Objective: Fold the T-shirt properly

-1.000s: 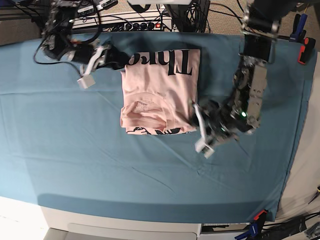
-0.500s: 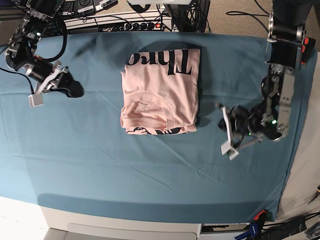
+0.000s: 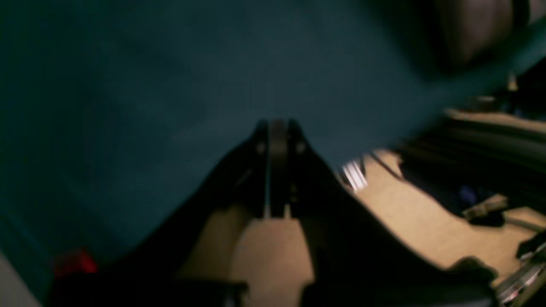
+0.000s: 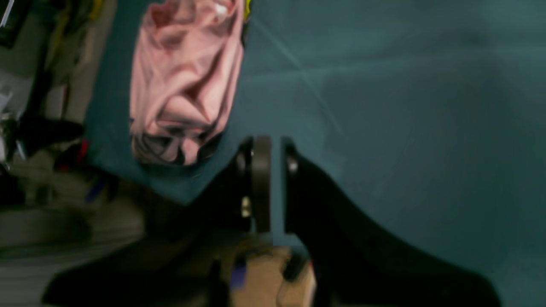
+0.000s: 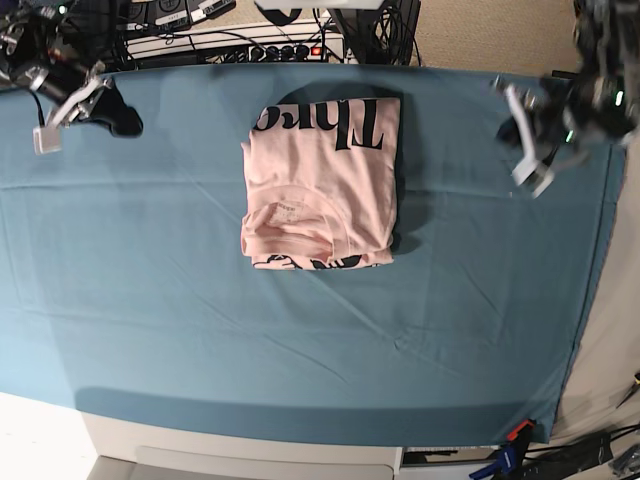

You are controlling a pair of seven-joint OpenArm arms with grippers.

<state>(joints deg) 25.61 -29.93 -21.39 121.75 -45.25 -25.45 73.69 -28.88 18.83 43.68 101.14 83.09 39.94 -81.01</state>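
The T-shirt (image 5: pixel 320 185) lies folded into a neat rectangle at the far middle of the counter (image 5: pixel 300 340), lettering showing. Both hands hold nothing: the left hand (image 3: pixel 277 128) is pressed closed, the right hand (image 4: pixel 268 147) nearly so. I judge folding finished; retreat clear without snagging the teal cloth (image 5: pixel 150 280). Cables (image 5: pixel 250 40) crowd the far edge.

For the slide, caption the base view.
Folded pink T-shirt lies on the teal cloth, both grippers, left and right, apart from it.
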